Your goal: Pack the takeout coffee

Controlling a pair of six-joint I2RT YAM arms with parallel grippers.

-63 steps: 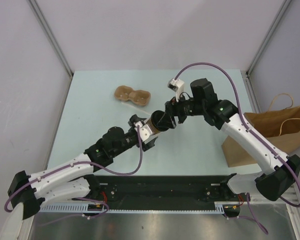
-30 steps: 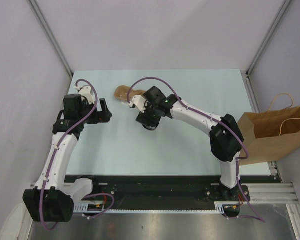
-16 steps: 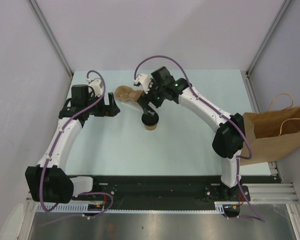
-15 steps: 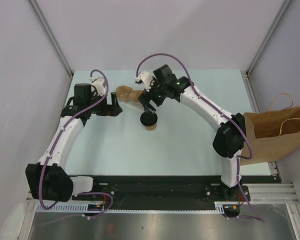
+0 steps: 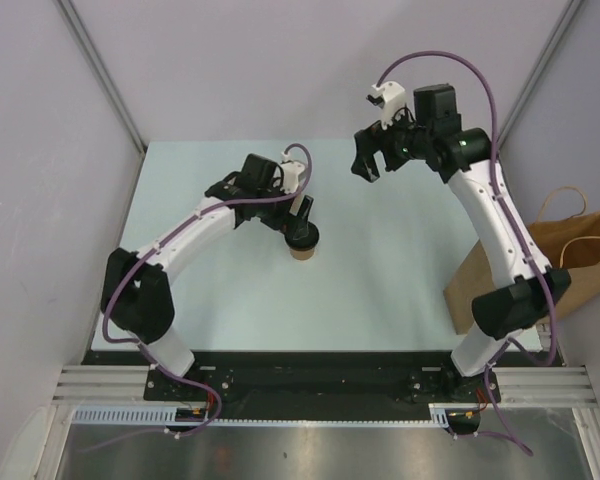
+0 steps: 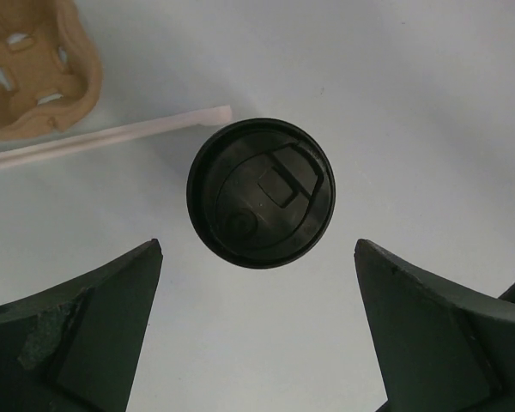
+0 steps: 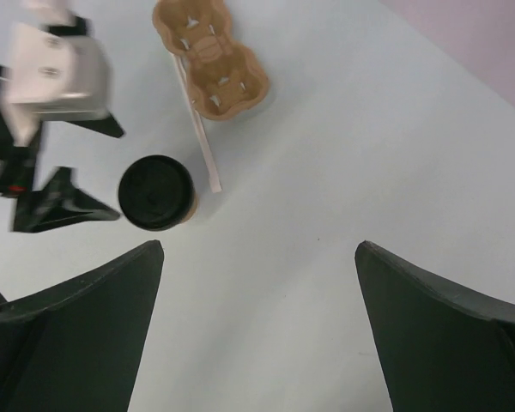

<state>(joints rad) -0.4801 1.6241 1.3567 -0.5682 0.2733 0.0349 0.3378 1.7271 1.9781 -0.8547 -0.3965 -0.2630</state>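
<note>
Hovering above the takeout coffee (image 6: 260, 191), the left gripper (image 6: 257, 247) is spread wide, one finger on either side of the black lid, gripping nothing. Cup stands upright with its lid on, center-left on the surface (image 5: 380, 280), near a pale stick (image 6: 112, 137) and the pulp carrier (image 6: 34, 77). Right gripper (image 7: 257, 247) hangs raised at far right, wide open, empty. Paper bag (image 5: 570, 265) sits at the right edge.

Bare worktop (image 5: 400, 280) lies free on either side of the takeout coffee (image 6: 260, 192), whose lid shows between the left hand's (image 6: 257, 249) wide-spread fingers with gaps both sides, but a pale stick (image 6: 112, 137) lies just beside it with the pulp carrier (image 6: 34, 77) beyond, and the paper bag (image 5: 570, 255) stands at the right edge.
</note>
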